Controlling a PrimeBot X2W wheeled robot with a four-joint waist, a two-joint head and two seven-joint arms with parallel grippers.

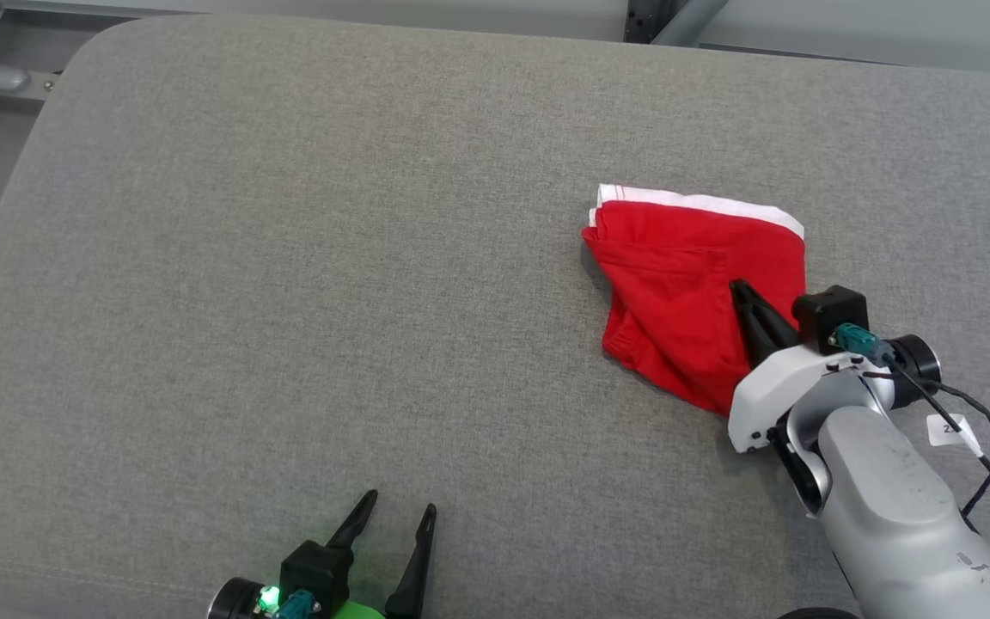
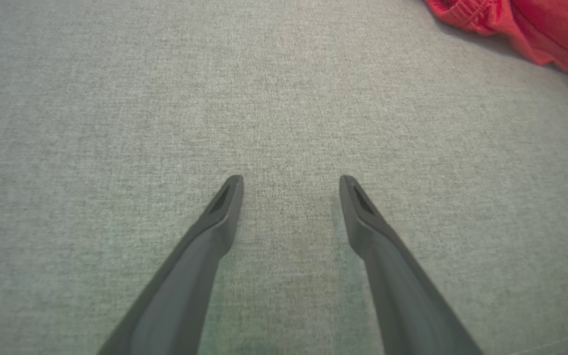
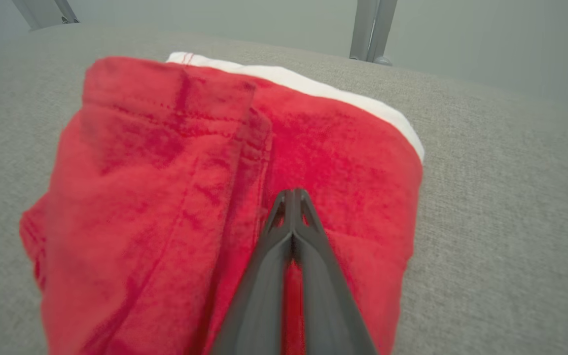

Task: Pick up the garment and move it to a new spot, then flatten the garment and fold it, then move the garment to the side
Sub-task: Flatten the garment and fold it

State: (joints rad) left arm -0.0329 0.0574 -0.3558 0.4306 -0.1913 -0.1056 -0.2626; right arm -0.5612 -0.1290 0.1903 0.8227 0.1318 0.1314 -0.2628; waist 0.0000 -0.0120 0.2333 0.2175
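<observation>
A red, soft-looking cotton garment (image 1: pixel 684 292) lies folded into a rough wedge on the right half of the grey bench (image 1: pixel 289 258), whose top is covered in a tight woven cloth with a rounded far-left corner. The garment has a white band along its far edge, marked by thin red stripes at its left end. In the right wrist view, the garment (image 3: pixel 165 197) shows rows of stitching, a raised seam running down its middle and a bunched hem at the lower left. The folded layers sit slightly rumpled rather than flat.

The right hand (image 1: pixel 737 288) reaches in from the lower right on a pale grey and white arm. Its two long dark fingers are pressed together tip to tip and lie over the red cloth near the garment's right side. The right wrist view (image 3: pixel 292 193) shows them meeting in a narrow point on the fabric.

The left hand (image 1: pixel 400 503) sits at the lower left, well apart from the garment, with its smooth tapered fingers spread above bare bench cloth (image 2: pixel 291 180). A corner of the red garment (image 2: pixel 550 24) shows at the upper right of the left wrist view.

A thin black cable (image 1: pixel 989 447) loops beside the right wrist.
</observation>
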